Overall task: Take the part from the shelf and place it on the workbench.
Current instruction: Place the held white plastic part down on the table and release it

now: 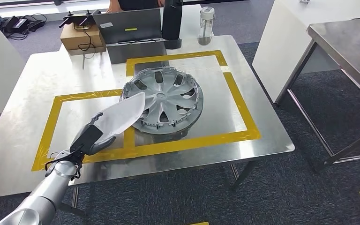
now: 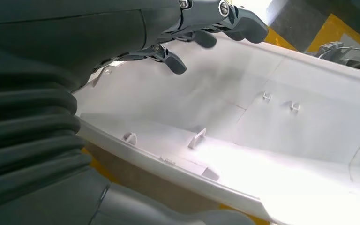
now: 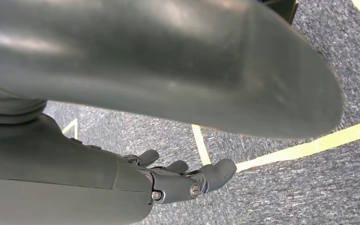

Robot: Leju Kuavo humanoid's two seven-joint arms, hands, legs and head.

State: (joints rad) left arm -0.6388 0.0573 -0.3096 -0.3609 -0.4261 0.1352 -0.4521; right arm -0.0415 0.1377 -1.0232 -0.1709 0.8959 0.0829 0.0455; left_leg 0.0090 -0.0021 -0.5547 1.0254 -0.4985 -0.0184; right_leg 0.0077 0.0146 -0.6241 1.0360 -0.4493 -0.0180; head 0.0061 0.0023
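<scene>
A white, curved plastic part (image 1: 120, 113) is held by my left hand (image 1: 90, 138) over the steel workbench (image 1: 243, 112). It hangs above the left yellow-taped rectangle, and its far tip overlaps the left rim of a silver wheel cover (image 1: 168, 101). In the left wrist view the part's (image 2: 272, 126) ribbed inner side faces the camera, with the fingers (image 2: 206, 21) hooked over one edge and the thumb under the other. My right hand (image 3: 178, 180) hangs over the carpet with its fingers loosely spread and nothing in them.
A cardboard box (image 1: 82, 36), a grey case (image 1: 131, 33), a black canister (image 1: 172, 23) and a clear bottle (image 1: 206, 26) stand along the bench's far edge, where a person (image 1: 133, 4) stands. A second steel table (image 1: 351, 47) is at the right.
</scene>
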